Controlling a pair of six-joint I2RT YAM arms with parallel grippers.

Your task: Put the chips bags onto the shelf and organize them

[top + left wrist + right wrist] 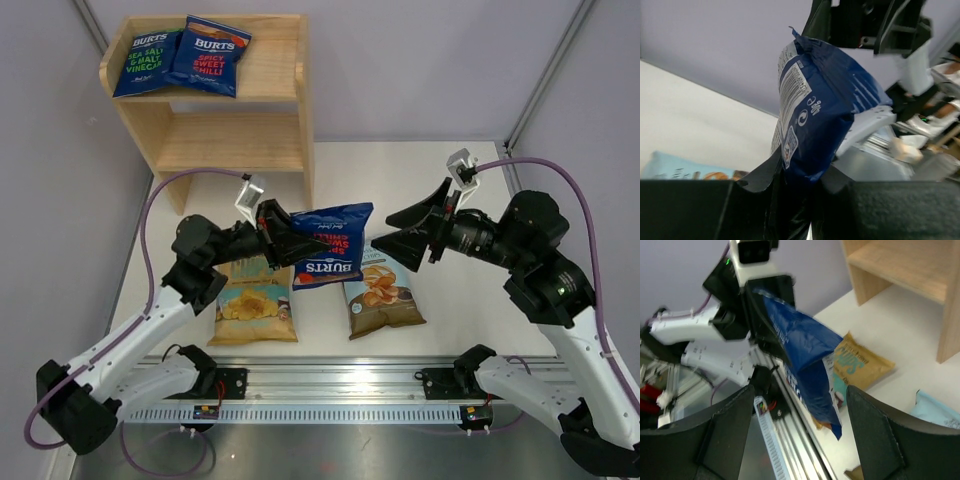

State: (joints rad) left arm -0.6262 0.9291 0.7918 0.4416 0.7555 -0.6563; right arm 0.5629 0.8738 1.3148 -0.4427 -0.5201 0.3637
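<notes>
Midair over the white table (pixel 450 300), well clear of the shelf (pixel 230 140) and its front edge, the left gripper (pixel 288 243) pinches the left edge of a creased, dark-blue BURTS bag (pixel 335 245), while the right gripper (pixel 383 229) gapes wide just beside its right edge.

shelf (pixel 270 70) top tier, two blue bags (pixel 215 55), table (pixel 400 170), yellow bag (pixel 255 305), cassava bag (pixel 385 295)

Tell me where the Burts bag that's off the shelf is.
Top view, centre: the Burts bag is held above the table by the left gripper, over the yellow bag and the Cassava bag, facing the open right gripper.
</notes>
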